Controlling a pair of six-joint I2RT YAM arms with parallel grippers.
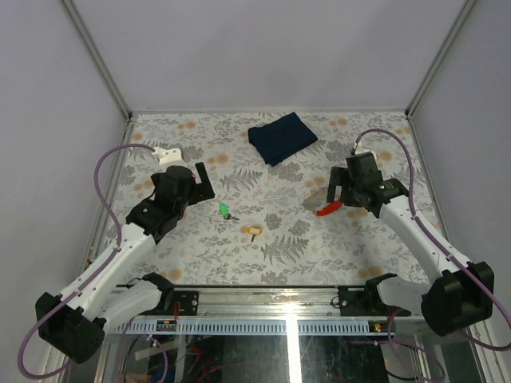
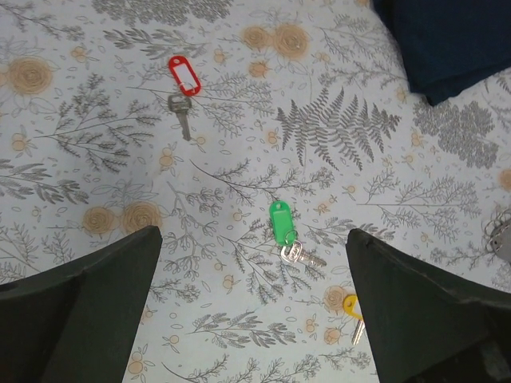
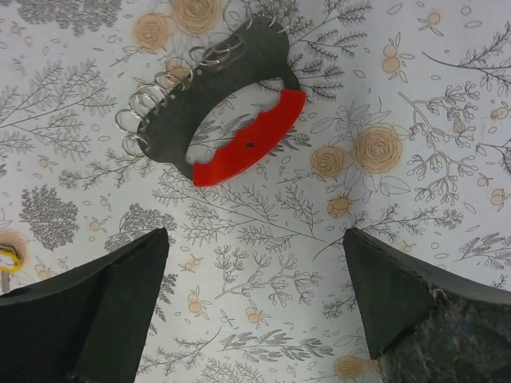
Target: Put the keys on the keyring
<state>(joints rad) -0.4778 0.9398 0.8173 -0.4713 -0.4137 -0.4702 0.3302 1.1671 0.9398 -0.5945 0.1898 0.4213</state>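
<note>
**Wide and empty: left pincer (image 2: 254, 239), right pincer (image 3: 255, 235)**

Floral bench (image 1: 319, 255), open room round every item; blue cloth (image 1: 281, 136) toward far edge. Keyring (image 3: 231, 112) lies just beside right pincer; its wire rings (image 3: 148, 102) show only in right wrist view. Mid-bench near left pincer: green key (image 2: 281, 223), yellow key (image 2: 352, 307), apart. Only left wrist view shows red-tagged key (image 2: 184, 80); label unreadable.

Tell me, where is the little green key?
In the top view the green key lies on the table, a little left of the middle, close beside the yellow key, with the blue cloth farther back.
</note>
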